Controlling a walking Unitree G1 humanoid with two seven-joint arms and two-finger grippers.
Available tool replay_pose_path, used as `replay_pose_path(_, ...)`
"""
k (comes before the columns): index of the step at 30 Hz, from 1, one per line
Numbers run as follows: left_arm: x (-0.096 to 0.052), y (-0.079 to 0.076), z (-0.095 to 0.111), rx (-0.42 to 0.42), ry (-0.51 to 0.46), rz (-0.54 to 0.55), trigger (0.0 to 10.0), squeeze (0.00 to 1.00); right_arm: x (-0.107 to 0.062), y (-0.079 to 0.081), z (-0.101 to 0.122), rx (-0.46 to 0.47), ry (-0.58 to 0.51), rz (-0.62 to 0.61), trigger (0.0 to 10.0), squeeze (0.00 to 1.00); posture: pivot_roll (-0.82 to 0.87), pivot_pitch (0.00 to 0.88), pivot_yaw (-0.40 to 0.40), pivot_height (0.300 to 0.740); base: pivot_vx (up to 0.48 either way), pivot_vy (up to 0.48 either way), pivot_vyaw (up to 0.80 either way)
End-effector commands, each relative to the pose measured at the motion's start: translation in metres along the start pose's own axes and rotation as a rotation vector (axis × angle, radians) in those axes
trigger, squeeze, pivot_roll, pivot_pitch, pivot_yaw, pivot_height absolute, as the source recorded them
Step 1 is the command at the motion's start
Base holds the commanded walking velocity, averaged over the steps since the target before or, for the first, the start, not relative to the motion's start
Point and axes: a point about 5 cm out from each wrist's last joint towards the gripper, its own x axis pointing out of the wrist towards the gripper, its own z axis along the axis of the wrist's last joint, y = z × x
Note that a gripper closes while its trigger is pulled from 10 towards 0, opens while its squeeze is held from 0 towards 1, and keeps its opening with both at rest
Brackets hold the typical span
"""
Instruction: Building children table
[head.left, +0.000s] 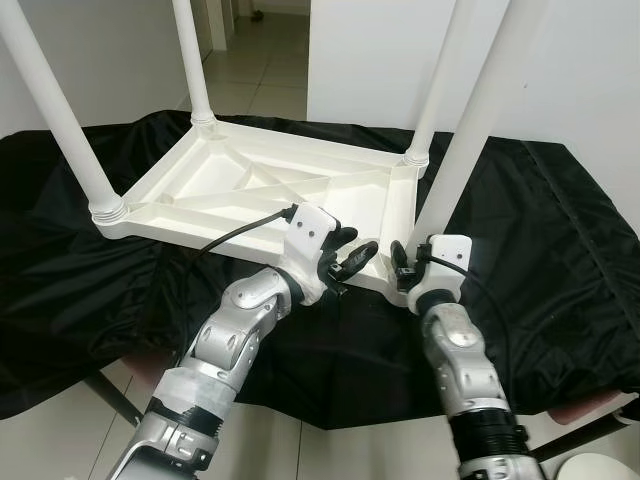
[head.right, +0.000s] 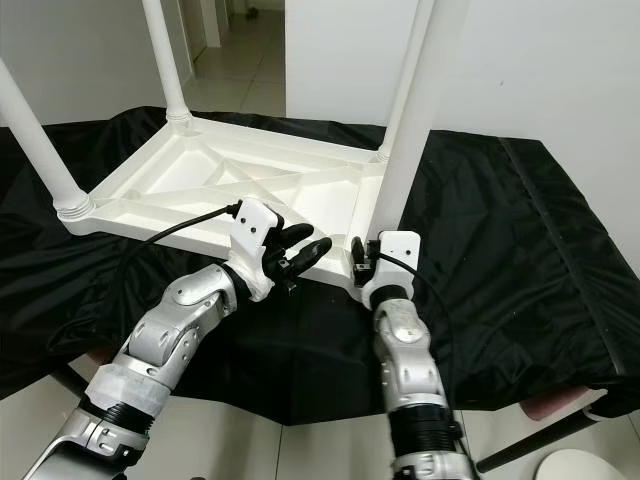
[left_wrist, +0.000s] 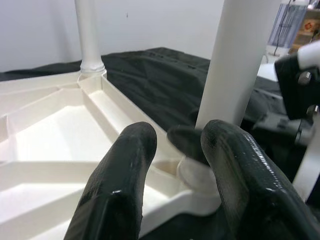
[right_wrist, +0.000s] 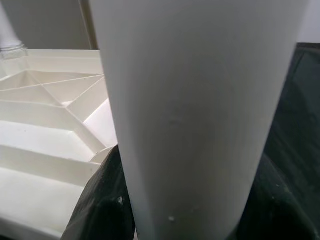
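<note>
A white plastic children's table lies upside down on a black cloth. Three white legs stand up from its corners: near left, far left and far right. A fourth leg stands at the near right corner, and my right gripper is shut on its base; up close the leg has a dark finger on each side. My left gripper is open at the table's front edge, just left of that corner, with its fingers pointing at the leg's foot.
The cloth-covered surface ends close in front of me, with tiled floor below. A white wall stands behind, and a corridor opens at the back left. A white round object sits low on the right.
</note>
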Motion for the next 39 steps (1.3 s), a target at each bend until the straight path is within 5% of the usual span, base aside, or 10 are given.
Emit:
replay_pose_path(1, 0.002, 0.002, 0.004, 0.008, -0.015, 0.016, 10.0, 0.0, -0.007, 0.003, -0.018, 0.076, 0.095, -0.059, 10.0, 0.0, 0.01, 0.0, -0.017, 0.74, 0.0, 0.0, 0.0)
replay_pose_path(3, -0.003, 0.008, 0.006, 0.012, -0.016, 0.027, 10.0, 0.0, -0.007, 0.02, -0.008, 0.007, 0.047, 0.001, 10.0, 0.0, 0.01, 0.0, -0.012, 0.74, 0.0, 0.0, 0.0)
replay_pose_path(5, -0.004, 0.01, 0.005, 0.014, -0.014, 0.033, 10.0, 0.0, -0.008, 0.021, -0.005, -0.006, 0.03, 0.02, 10.0, 0.0, 0.01, 0.0, -0.011, 0.74, 0.0, 0.0, 0.0)
replay_pose_path(6, -0.005, 0.011, 0.005, 0.015, -0.011, 0.038, 10.0, 0.0, -0.008, 0.019, -0.002, 0.004, 0.026, 0.022, 10.0, 0.15, 0.01, 0.0, -0.011, 0.74, 0.0, 0.0, 0.0)
replay_pose_path(9, -0.005, 0.012, 0.004, 0.016, -0.01, 0.042, 10.0, 0.0, -0.009, 0.019, -0.001, 0.017, 0.03, 0.014, 10.0, 0.15, 0.01, 0.0, -0.011, 0.74, 0.0, 0.0, 0.0)
replay_pose_path(10, -0.006, 0.013, 0.004, 0.02, -0.008, 0.049, 10.0, 0.0, -0.01, 0.015, 0.0, 0.014, 0.025, 0.011, 10.0, 1.0, 0.01, 0.0, -0.012, 0.74, 0.0, 0.0, 0.0)
replay_pose_path(23, -0.018, 0.013, 0.001, 0.019, 0.003, 0.078, 10.0, 0.0, -0.012, -0.024, 0.009, -0.045, 0.0, 0.144, 10.0, 1.0, 0.03, 0.0, -0.029, 0.74, 0.0, 0.0, 0.0)
replay_pose_path(24, -0.018, 0.012, 0.0, 0.023, 0.008, 0.074, 10.0, 0.0, -0.011, -0.03, 0.011, -0.075, -0.001, 0.187, 10.0, 0.0, 0.03, 0.0, -0.032, 0.74, 0.0, 0.0, 0.0)
replay_pose_path(39, -0.013, -0.002, -0.001, 0.073, 0.029, 0.008, 10.0, 0.0, 0.015, -0.048, 0.016, -0.315, 0.119, 0.618, 10.0, 0.0, 0.04, 0.0, -0.024, 0.74, 0.0, 0.0, 0.0)
